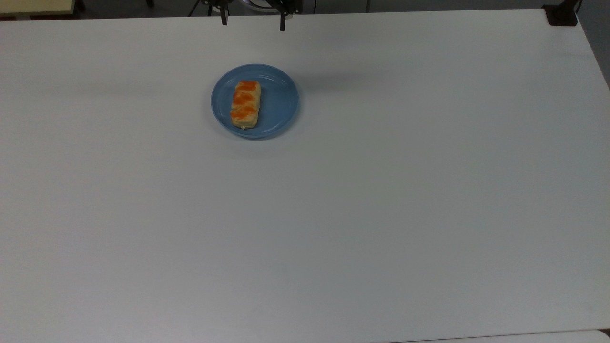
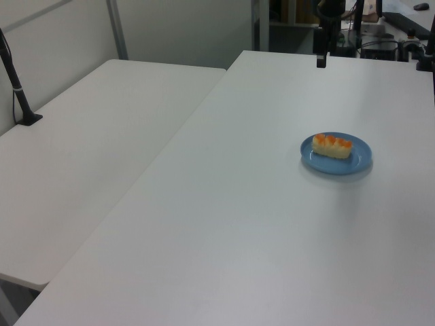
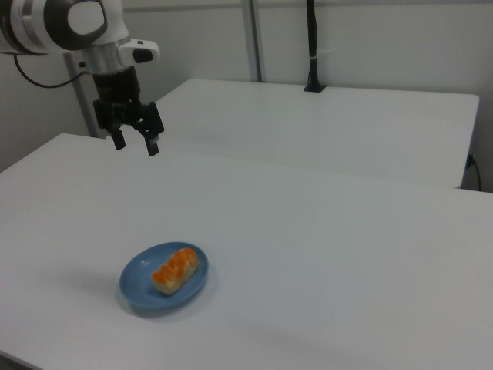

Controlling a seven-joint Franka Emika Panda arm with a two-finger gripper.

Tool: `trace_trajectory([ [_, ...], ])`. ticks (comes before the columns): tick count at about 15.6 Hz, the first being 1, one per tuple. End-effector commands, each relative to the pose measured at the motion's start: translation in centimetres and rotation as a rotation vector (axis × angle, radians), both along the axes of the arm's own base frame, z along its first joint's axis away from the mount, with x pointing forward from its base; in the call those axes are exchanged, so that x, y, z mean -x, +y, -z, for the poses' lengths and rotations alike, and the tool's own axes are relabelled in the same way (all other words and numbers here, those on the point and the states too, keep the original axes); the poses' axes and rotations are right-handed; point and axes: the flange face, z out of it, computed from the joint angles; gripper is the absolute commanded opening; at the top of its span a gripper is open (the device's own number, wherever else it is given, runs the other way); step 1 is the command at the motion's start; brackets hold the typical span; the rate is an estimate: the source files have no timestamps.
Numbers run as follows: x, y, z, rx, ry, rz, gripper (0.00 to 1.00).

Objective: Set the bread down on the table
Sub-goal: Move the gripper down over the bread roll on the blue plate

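Right now the bread (image 1: pixel 246 104) lies on the blue plate (image 1: pixel 281 102), set toward the top view's left of the plate's middle, while the tool (image 3: pixel 135 142) hangs above the bench (image 1: pixel 381 214), well apart from the plate, its two fingers (image 1: pixel 224 19) spread wide and holding nothing. The step in hand looks to be the approach and pick. To do it well, I would bring the tool down over the middle of the bun and close across its narrow width, not its length, so the fingers span it easily and the soft crumb is not crushed end to end. The bread's long axis runs up and down in the top view, tilted slightly, with its three orange patches in a row along that line; in the left view it lies nearly side to side. A gentle squeeze and a straight lift should clear the plate's raised rim before the bun goes to bare bench beside it.
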Motion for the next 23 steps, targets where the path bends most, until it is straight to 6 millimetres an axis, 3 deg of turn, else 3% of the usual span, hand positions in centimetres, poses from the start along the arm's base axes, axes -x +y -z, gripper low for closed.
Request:
trace_trajectory([
  [1,0.4,-0.7,-0.5,-0.024,0.005,0.015,1.00],
  [12,0.4,-0.7,-0.5,-0.024,0.005,0.015,1.00],
  [18,0.1,-1.4,0.5,-0.024,0.022,0.024,1.00],
  [19,0.0,-1.4,1.1,-0.024,0.031,0.023,1.00],
  [23,-0.6,-1.1,6.5,-0.010,0.074,0.005,1.00],
])
